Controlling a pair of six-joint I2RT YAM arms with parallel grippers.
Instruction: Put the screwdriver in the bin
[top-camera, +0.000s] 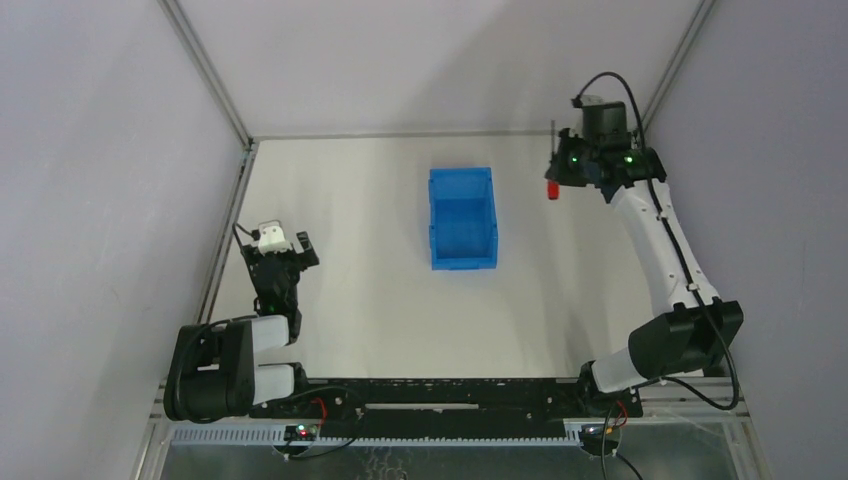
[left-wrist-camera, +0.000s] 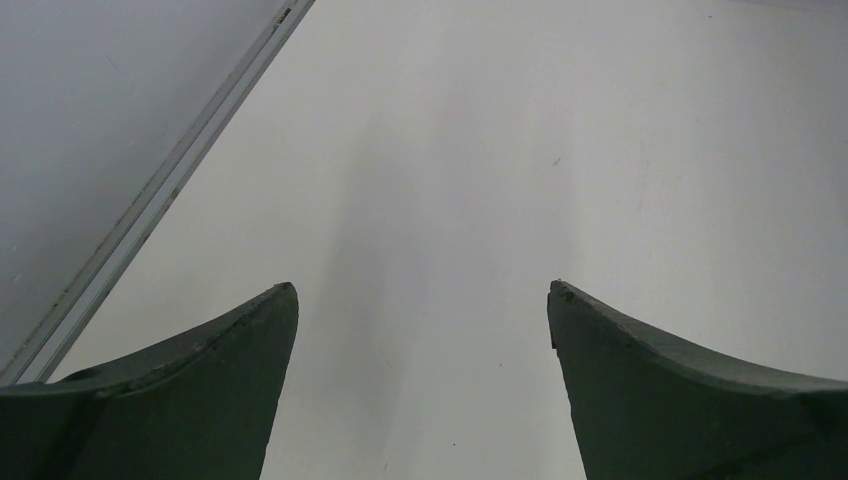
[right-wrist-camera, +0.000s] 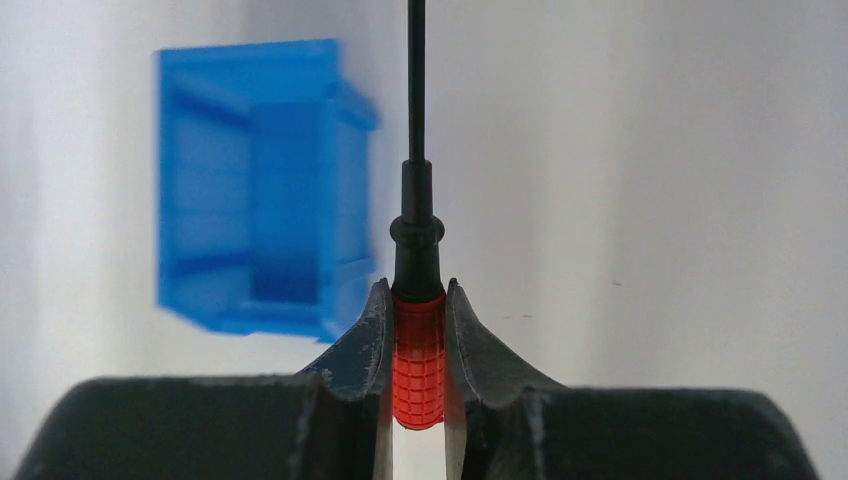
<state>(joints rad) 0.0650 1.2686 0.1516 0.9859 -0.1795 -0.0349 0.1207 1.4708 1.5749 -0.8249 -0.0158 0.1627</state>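
Pinched the screwdriver (right-wrist-camera: 417, 355) by its ribbed red handle in the right gripper (right-wrist-camera: 415, 300). Pressed in on the handle from both sides, with the thin dark shaft pointing straight out past the fingertips. Hung over the far right part of the table (top-camera: 350, 260) in the top view, to the right of the bin (top-camera: 434, 222) and well apart from it. Could not tell from any view how high above the surface.

Carried nothing in the left gripper (left-wrist-camera: 420, 290). Stood spread wide over bare table, touching nothing, near the rail (left-wrist-camera: 150, 215) along the left edge.

Made out no readable writing. Could only see a small white block (top-camera: 270, 238) on the left wrist and two green lights (top-camera: 574, 158) on the right wrist, too small for any marking to be read.

Lost the tip of the shaft past the top edge of the right wrist view, and the butt of the handle down between the fingers. Showed the bin there only as a soft blue blur on the left, its walls hard to trace. Cut off both left fingers (left-wrist-camera: 200, 400) at the bottom edge of the left wrist view.
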